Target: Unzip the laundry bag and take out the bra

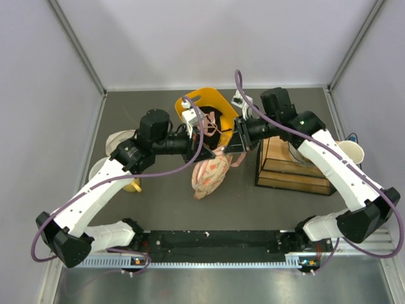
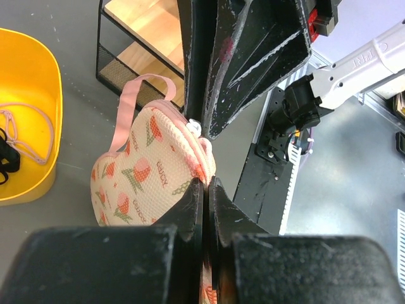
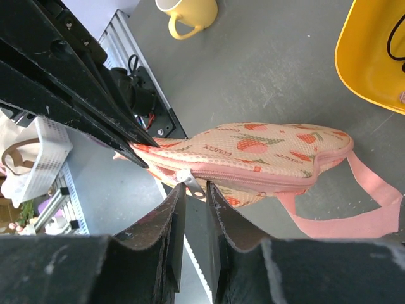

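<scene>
At table [image 1: 158, 209] centre — one laundry bag [image 1: 211, 174]

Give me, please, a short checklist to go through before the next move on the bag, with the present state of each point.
1. Left gripper holds the bag by its edge: ok, jaws shut on the fabric.
2. Right gripper has the zip pull: cannot tell; the pull sits at the fingertips and the jaws are nearly closed.
3. Zip open: not ok, closed along its visible length.
4. Strap free of both grippers: ok, it hangs loose at the far end.
5. Bra in sight: not ok, nothing of it shows.
</scene>
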